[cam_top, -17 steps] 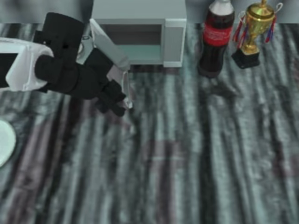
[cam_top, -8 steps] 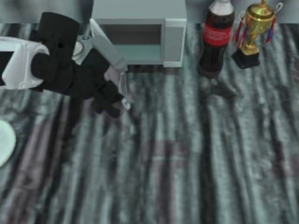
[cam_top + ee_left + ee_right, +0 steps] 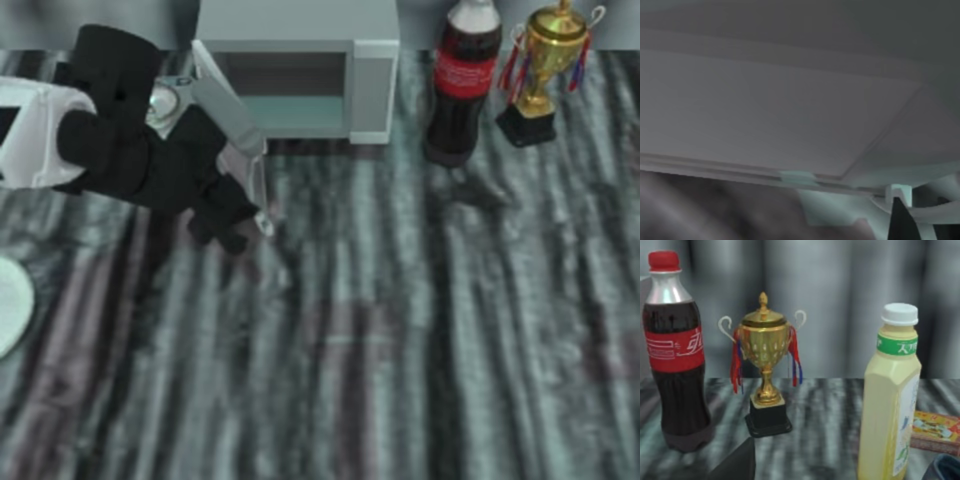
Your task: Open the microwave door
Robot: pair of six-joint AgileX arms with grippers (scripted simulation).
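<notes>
The silver-grey microwave stands at the back of the table, left of centre. Its dark cavity and teal floor are exposed. The microwave door stands swung out toward the front right, hinged at the oven's left side. My left gripper is at the door's free edge and shut on it. The left wrist view is filled by the door panel, with one dark fingertip below it. My right gripper is out of the top view; it is open and holds nothing.
A cola bottle and a gold trophy stand right of the microwave. A small silver scale sits behind the open door. A white plate lies at the left edge. A yellow bottle and a flat box are near the right gripper.
My left gripper has moved left and slightly toward the front with the door's edge, and the door has swung wider open. The right arm has not visibly moved.
</notes>
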